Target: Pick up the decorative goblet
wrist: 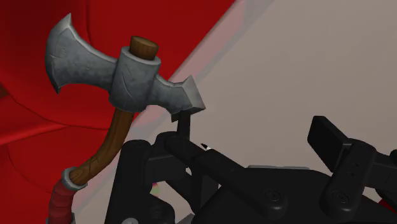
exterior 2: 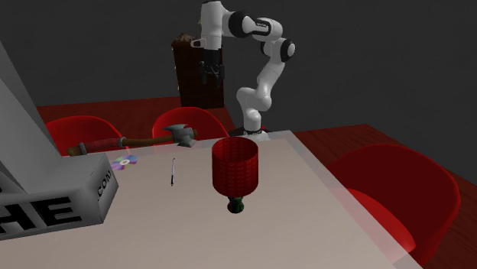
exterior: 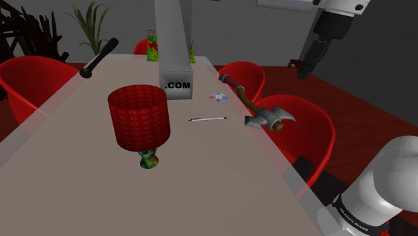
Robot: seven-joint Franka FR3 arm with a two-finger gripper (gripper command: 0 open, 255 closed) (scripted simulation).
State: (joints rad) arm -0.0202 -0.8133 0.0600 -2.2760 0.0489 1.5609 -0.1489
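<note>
The goblet [exterior: 138,117] has a wide red patterned bowl on a short multicoloured foot and stands upright on the pale table [exterior: 80,194]. It stands near the table's middle in the second exterior view, goblet [exterior 2: 235,168]. My black gripper [exterior: 305,67] hangs high in the air, well off to the shoulder view's right of the goblet, over the table's edge. In the second exterior view the gripper [exterior 2: 210,76] is far behind the goblet. The wrist view has the gripper [wrist: 254,130] open, fingers apart and holding nothing, above an axe.
A grey-headed axe [exterior: 268,119] [wrist: 133,76] lies at the table's edge below the gripper. A thin pen [exterior: 207,119], a shiny disc [exterior: 219,96] and a tall grey box [exterior: 175,67] are behind the goblet. A black rod [exterior: 99,57] lies far left. Red chairs [exterior: 315,141] line the table.
</note>
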